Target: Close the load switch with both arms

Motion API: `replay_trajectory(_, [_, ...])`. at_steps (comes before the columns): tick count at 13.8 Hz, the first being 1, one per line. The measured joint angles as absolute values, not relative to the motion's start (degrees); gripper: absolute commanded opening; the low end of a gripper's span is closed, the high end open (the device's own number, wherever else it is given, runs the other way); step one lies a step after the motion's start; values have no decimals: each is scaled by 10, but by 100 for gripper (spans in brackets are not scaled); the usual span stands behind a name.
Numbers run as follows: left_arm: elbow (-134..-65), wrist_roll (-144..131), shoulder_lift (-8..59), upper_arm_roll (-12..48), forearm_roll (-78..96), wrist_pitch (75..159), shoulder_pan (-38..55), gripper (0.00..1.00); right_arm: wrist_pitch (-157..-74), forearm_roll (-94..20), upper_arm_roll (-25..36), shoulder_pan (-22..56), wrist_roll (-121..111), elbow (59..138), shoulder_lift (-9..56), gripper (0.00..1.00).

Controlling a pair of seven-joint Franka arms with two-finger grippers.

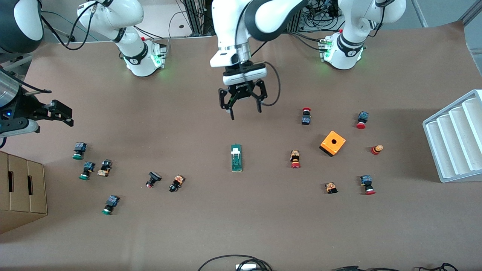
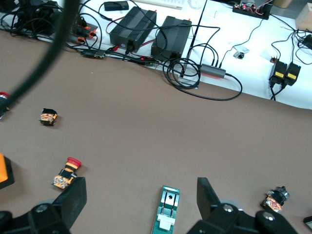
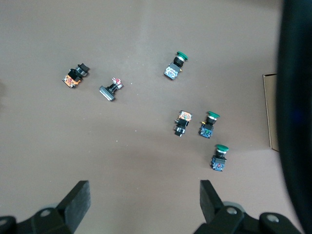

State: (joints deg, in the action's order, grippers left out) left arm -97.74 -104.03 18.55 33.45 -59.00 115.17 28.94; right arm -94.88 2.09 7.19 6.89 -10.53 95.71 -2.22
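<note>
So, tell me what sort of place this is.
Probably a robotics lab bench: two arms' bases bolted along a brown-covered table, loose push buttons and a load switch laid out, power supplies and cables at its edge.

The load switch [image 1: 236, 157] is a narrow green bar lying flat on the brown table, centre of the front view, its white sliding block toward the upper end.
</note>
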Motion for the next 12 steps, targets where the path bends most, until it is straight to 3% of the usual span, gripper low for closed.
replay_trajectory(12, [-979, -1205, 325, 334, -802, 1142, 359, 100, -962, 21, 69, 89, -105, 957, -19, 100])
